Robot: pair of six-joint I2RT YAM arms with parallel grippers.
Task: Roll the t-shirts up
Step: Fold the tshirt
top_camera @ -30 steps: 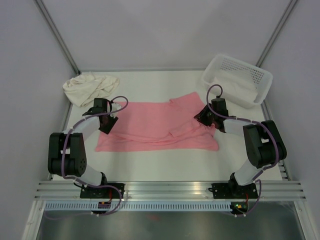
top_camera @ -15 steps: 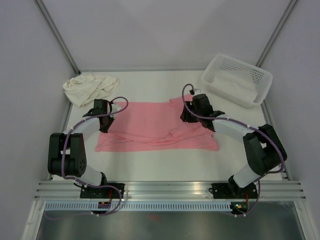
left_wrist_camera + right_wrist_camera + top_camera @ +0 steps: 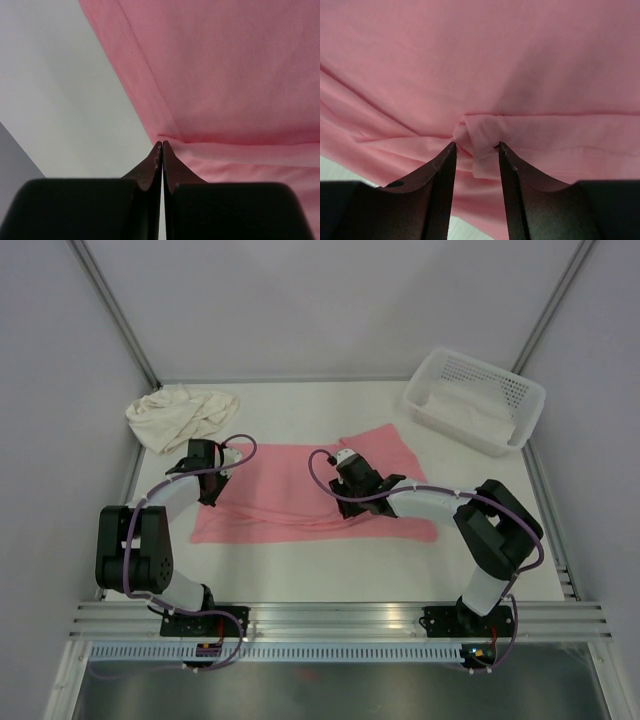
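The salmon-pink t-shirt (image 3: 285,502) lies spread flat across the middle of the table. At its left edge my left gripper (image 3: 211,490) is shut, and in the left wrist view its tips (image 3: 161,143) meet right on the hem of the pink t-shirt (image 3: 225,75), where the cloth creases. My right gripper (image 3: 347,496) is low over the shirt's centre. In the right wrist view its fingers (image 3: 476,146) stand partly apart, astride a bunched fold of the pink t-shirt (image 3: 480,50). The cream t-shirt (image 3: 180,412) lies crumpled at the back left.
A white perforated basket (image 3: 420,405) stands at the back right with white cloth inside. Metal frame posts rise at both back corners. The aluminium rail with the arm bases runs along the near edge.
My left gripper has shut at the shirt's left edge. My right arm has swept left from the shirt's right side to its centre, and its fingers now straddle a fold of cloth.
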